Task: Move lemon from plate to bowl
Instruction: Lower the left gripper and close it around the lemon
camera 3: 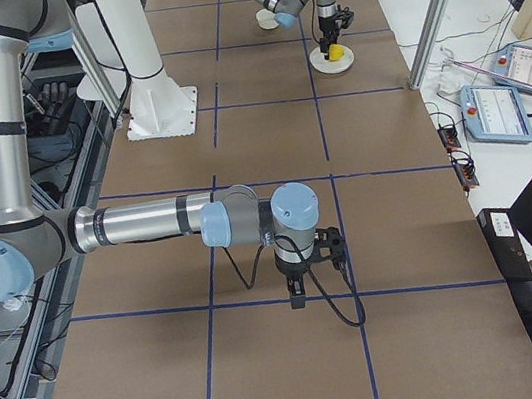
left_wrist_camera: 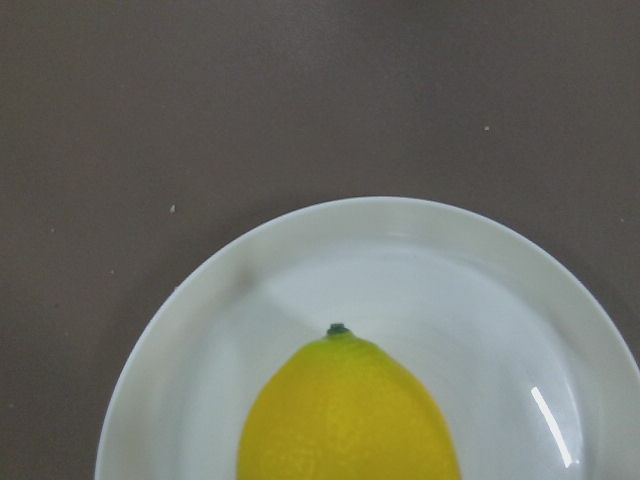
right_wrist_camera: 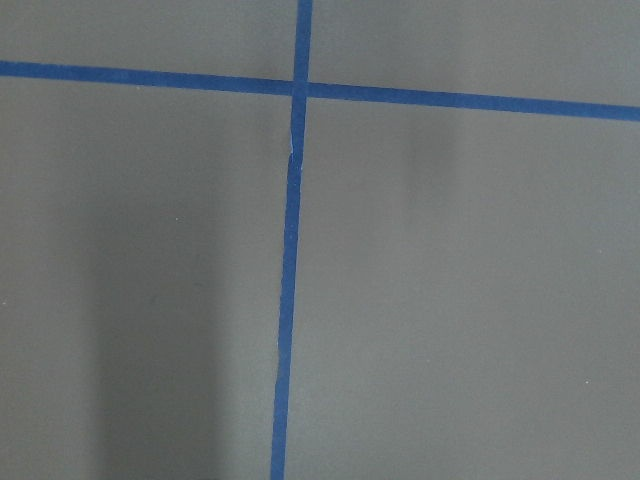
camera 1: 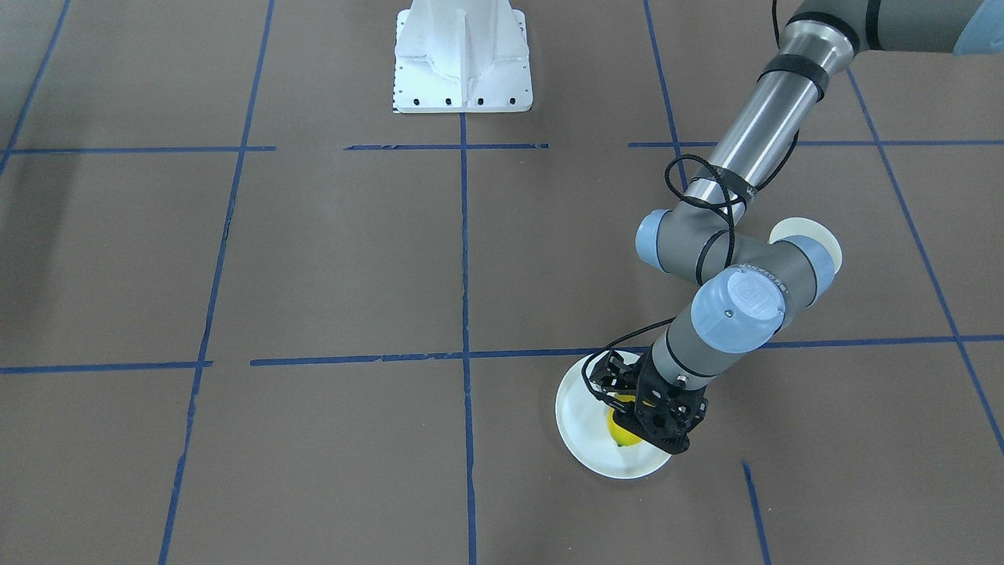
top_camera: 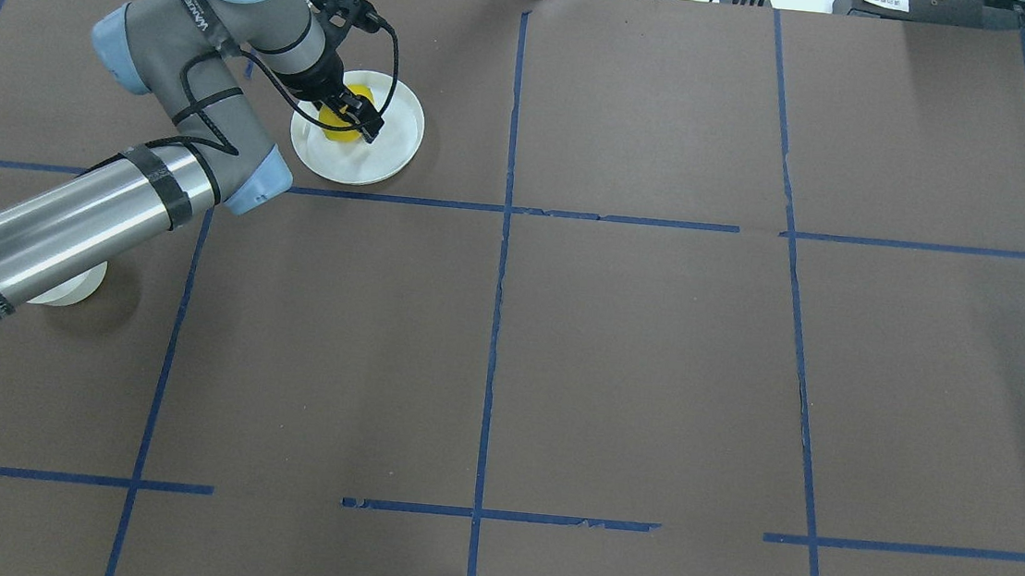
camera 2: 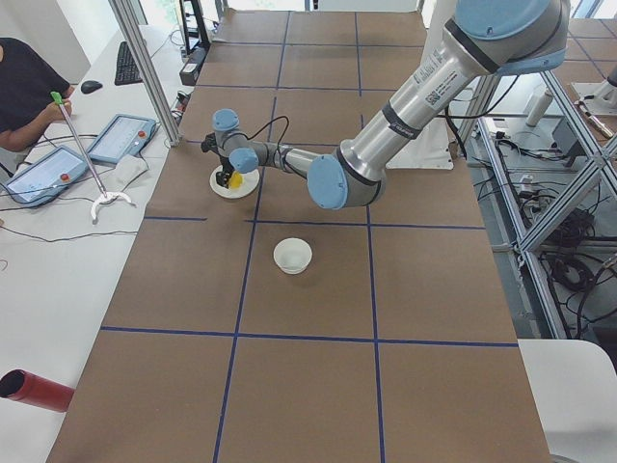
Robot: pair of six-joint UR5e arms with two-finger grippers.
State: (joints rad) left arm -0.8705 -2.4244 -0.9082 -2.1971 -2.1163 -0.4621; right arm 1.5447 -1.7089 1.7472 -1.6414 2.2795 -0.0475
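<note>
Lemon [left_wrist_camera: 345,415] sits closest to my left wrist lens, yellow with its dark green tip pointing up the frame. It lies on the plate [left_wrist_camera: 400,225], its lower part is cut off by the frame edge, and no fingers show in that view. Overhead, I see the left tool [top_camera: 353,114] down over the lemon with black finger parts against the yellow. I cannot tell from any view whether it has clamped the fruit or merely straddles it. From the front camera the tool body covers most of the lemon and leaves only slivers of yellow.

The bowl [camera 2: 292,255] shows whole only in the left side view. It stands well apart from the plate, nearer the robot and further toward the left end of the surface [top_camera: 655,356]. Overhead, the left arm [top_camera: 64,221] hides all but a slice of the bowl, and from the front the arm's wrist joint covers its lower part.

The right tool [camera 3: 296,294] shows only in the right side view, pointing down near a blue tape line [right_wrist_camera: 290,250]. I cannot tell whether it is open or closed. Its wrist camera gives me only brown surface and crossing tape. A person [camera 2: 24,92] sits at a side desk, cut off by the frame edge.
</note>
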